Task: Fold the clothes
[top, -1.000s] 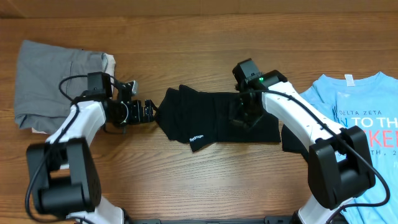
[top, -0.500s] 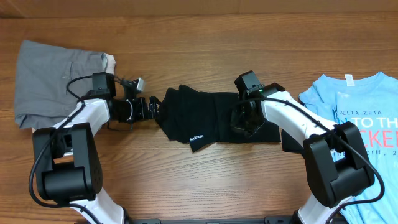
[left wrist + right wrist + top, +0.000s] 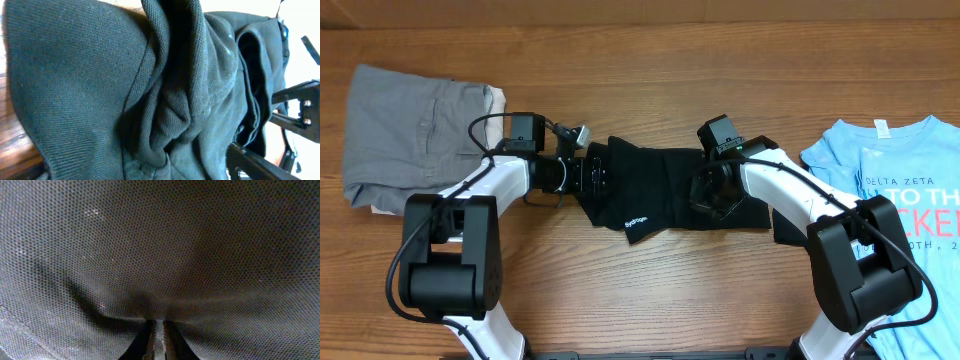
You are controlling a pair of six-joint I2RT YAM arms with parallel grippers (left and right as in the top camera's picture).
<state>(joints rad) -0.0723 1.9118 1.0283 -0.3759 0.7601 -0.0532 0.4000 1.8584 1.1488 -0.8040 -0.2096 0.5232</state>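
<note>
The black T-shirt point(image 3: 655, 190) lies folded and bunched at the table's middle, with small white print point(image 3: 638, 222) near its front edge. My left gripper point(image 3: 595, 175) is at the shirt's left edge. In the left wrist view its jaws stand apart, with rumpled black cloth point(image 3: 150, 85) filling the gap between them. My right gripper point(image 3: 710, 190) presses down on the shirt's right half. In the right wrist view its fingertips point(image 3: 149, 342) are nearly together and press on top of the black cloth point(image 3: 160, 255). Grey trousers point(image 3: 410, 135) lie folded at far left. The light-blue lettered T-shirt point(image 3: 905, 200) lies at far right.
The wooden table point(image 3: 640, 290) shows bare between the garments. The right arm point(image 3: 300, 107) shows at the right edge of the left wrist view, close behind the shirt.
My left gripper has moved right from the bare wood beside the trousers onto the black shirt's left edge. My right gripper has come down onto the shirt.
</note>
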